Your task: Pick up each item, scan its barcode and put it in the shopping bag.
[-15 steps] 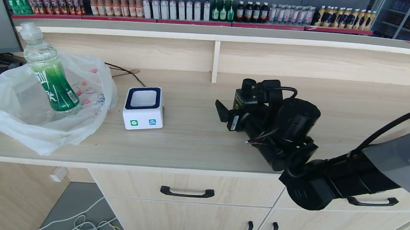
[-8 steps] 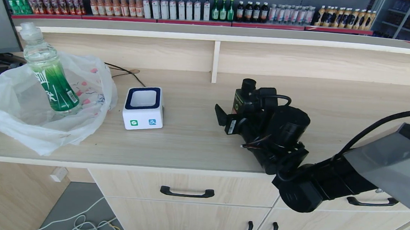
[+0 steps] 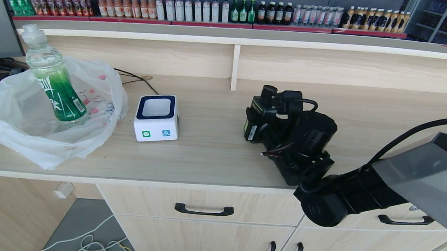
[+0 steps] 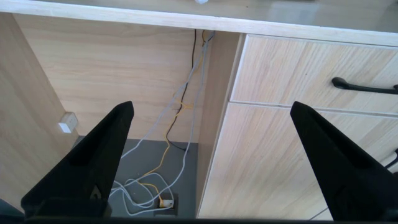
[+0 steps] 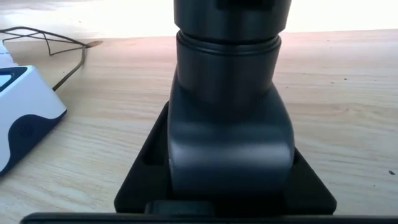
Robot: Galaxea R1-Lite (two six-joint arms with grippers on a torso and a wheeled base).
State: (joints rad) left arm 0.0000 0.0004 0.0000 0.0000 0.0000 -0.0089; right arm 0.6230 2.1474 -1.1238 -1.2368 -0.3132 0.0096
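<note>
Look at the bottle point(image 3: 55, 86) first. It has a green label with white writing on it, and a small white patch with bar lines sits low on that label. Its cap is pale. The bottle stands inside the white shopping bag point(image 3: 22, 127) on the left part of the table point(image 3: 205, 155), and it leans a little.

Just beside the bag you see the scanner point(image 3: 156, 117), a small white box with a dark blue frame round its top window. Its front has two tiny square signs, one green and one blue. The writing is too small to read.

Your right gripper point(image 3: 250, 123) hangs over the middle of the table. The scanner lies between it and the bottle, so the bottle is well apart from it. You cannot tell how wide this gripper stands.

Your left gripper point(image 4: 211, 106) is higher than the table top, in front of the wooden cupboard point(image 4: 298, 124). Its two dark fingers point(image 4: 93, 162) are spread far apart and hold nothing.
</note>
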